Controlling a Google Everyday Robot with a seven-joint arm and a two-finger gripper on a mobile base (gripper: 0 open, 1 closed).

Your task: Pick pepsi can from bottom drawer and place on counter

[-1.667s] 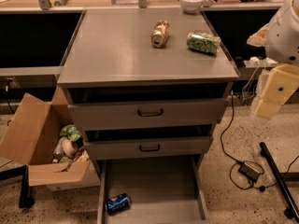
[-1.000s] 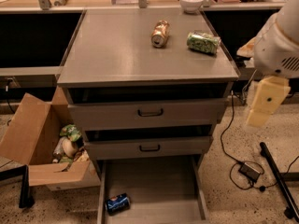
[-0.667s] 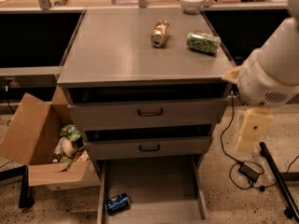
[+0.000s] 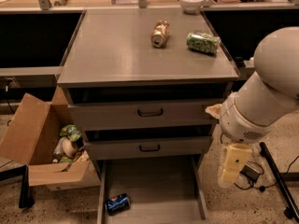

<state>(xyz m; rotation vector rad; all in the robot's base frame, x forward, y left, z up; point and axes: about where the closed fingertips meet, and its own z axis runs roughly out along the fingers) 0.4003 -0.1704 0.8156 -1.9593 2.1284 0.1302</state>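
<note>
1. Small dark blue pepsi can (image 4: 117, 203) lies front-left in the pulled-out shallow grey metal bottom drawer (image 4: 161, 183);
2. pale gripper (image 4: 230, 171) hangs right of that drawer; its fingers are spread.

Gold can (image 4: 160, 33) and green can (image 4: 203, 42) lie side by side; a cardboard box (image 4: 32, 139) holds clutter.

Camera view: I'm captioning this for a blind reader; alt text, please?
A pepsi can lies on its side at the front left of the open bottom drawer; the robot's gripper hangs right of the drawer, apart from it. A gold can and a green can lie on the counter.
</note>
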